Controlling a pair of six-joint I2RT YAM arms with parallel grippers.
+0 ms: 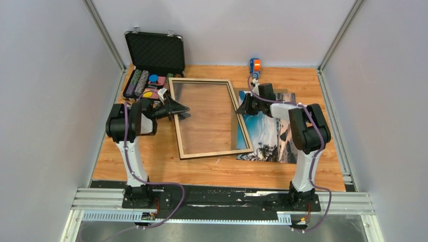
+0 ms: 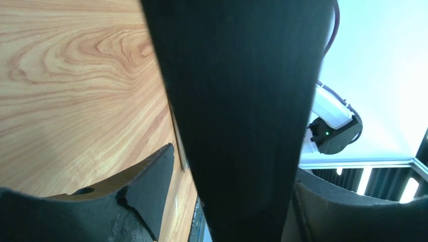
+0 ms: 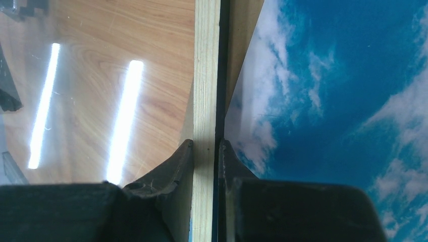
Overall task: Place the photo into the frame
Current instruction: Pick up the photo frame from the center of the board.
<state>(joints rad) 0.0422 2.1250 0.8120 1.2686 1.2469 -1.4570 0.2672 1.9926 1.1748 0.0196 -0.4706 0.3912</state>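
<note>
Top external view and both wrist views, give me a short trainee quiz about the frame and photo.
1. True or false: the glossy beach-scene photo already sits inside the pale wooden, glass-paned picture frame.
2. What stands at the far-left corner of the wooden table? A) open black case B) kettle C) laptop
3. What is the right end effector clamped on?
Key: 1 false; 2 A; 3 the frame's right edge.
</note>
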